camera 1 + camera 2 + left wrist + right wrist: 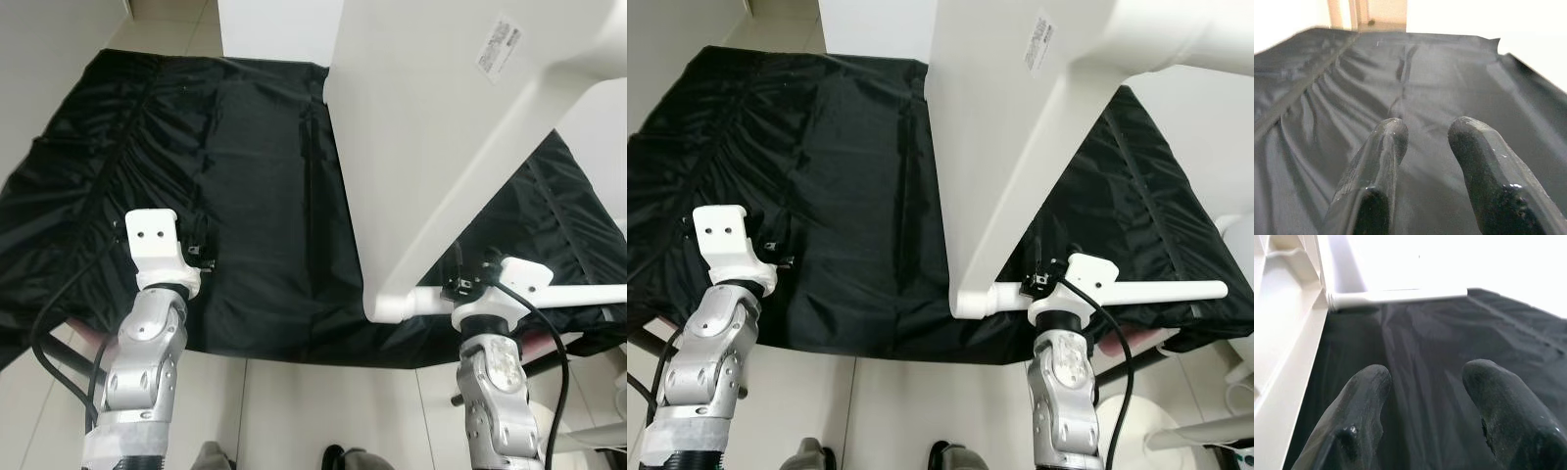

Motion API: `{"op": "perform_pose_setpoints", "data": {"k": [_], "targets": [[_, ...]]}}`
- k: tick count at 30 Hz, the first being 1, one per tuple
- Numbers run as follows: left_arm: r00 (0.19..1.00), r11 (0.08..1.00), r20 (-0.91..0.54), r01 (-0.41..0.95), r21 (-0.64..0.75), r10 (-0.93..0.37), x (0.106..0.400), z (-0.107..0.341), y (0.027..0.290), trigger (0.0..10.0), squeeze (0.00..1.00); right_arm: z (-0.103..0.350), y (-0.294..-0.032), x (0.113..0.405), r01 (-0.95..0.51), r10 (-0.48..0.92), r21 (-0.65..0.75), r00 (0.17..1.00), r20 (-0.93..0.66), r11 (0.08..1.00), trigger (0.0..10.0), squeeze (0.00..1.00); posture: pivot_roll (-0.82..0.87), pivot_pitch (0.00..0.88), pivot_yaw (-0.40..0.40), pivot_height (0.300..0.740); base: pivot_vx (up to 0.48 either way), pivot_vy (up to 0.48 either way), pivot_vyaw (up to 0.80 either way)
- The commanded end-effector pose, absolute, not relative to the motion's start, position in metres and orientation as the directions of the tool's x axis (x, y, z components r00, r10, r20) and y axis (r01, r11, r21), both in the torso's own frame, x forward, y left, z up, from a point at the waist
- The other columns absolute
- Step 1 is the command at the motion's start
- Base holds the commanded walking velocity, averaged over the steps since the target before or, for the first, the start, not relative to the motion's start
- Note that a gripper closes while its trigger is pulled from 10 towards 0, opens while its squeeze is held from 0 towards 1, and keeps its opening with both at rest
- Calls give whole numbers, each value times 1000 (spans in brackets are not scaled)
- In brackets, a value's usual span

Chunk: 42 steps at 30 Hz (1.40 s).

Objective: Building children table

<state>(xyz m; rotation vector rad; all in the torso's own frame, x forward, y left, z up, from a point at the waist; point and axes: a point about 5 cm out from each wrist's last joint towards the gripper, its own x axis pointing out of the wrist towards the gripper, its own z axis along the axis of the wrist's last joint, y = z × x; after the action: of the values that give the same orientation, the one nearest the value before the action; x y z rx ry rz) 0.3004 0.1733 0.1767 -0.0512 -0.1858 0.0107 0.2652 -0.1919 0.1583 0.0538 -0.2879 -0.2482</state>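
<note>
**White table part on its side over black sheet, both grippers apart from it**

Left eye view: the white table top stands tilted on the black sheet, its upper and right parts cut off by the frame; a white round leg runs sideways from its lower corner, and its far end leaves the picture; a paper label sits high on the white surface, its print too small to read; the left gripper is mostly hidden behind its white wrist block, so its fingers are hard to make out here; the right gripper is a small dark shape just beside the leg's joint, and contact cannot be told; pale floor tiles lie below the sheet's edge, with 2 dark shapes at the bottom edge, cut off.

Right eye view: the same label stays unreadable; a white rounded object by the right arm is partly hidden and cannot be identified.

Left wrist view: 2 black fingers stand spread, nothing between them, above the wrinkled sheet; the background is washed out.

Right wrist view: 2 black fingers are spread and hold nothing; the table's ribbed white edge is beside them, and the leg crosses beyond; the area above it is overexposed.
</note>
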Motion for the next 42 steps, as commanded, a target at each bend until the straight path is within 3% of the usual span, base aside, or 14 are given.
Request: {"op": "perform_pose_setpoints", "data": {"k": [1,11,19,22,28,42], "targets": [[982,998,187,1,-64,11,307,180,176,10000,0,160,-197,271,257,-260,49,921,291,965,10000,0,45,75,39,740,0,0,0],[976,997,212,53,-48,-41,313,176,173,10000,0,155,-201,273,249,-238,2,925,296,969,10000,0,39,69,18,740,0,0,0],[976,991,210,78,-104,-55,306,157,156,10000,0,140,-177,274,275,-287,81,925,250,958,10000,0,50,67,-35,740,0,0,0],[972,990,205,128,-64,-112,310,154,150,10000,0,138,-171,286,232,-244,78,939,241,970,10000,0,59,61,-43,740,0,0,0],[966,991,239,115,-73,-95,319,163,154,10000,0,144,-161,301,149,-160,60,955,252,987,10000,0,68,57,-59,740,0,0,0],[963,990,240,134,-37,-122,315,162,155,10000,0,122,-159,285,162,-170,59,970,173,985,10000,0,60,69,-62,740,0,0,0]]}}
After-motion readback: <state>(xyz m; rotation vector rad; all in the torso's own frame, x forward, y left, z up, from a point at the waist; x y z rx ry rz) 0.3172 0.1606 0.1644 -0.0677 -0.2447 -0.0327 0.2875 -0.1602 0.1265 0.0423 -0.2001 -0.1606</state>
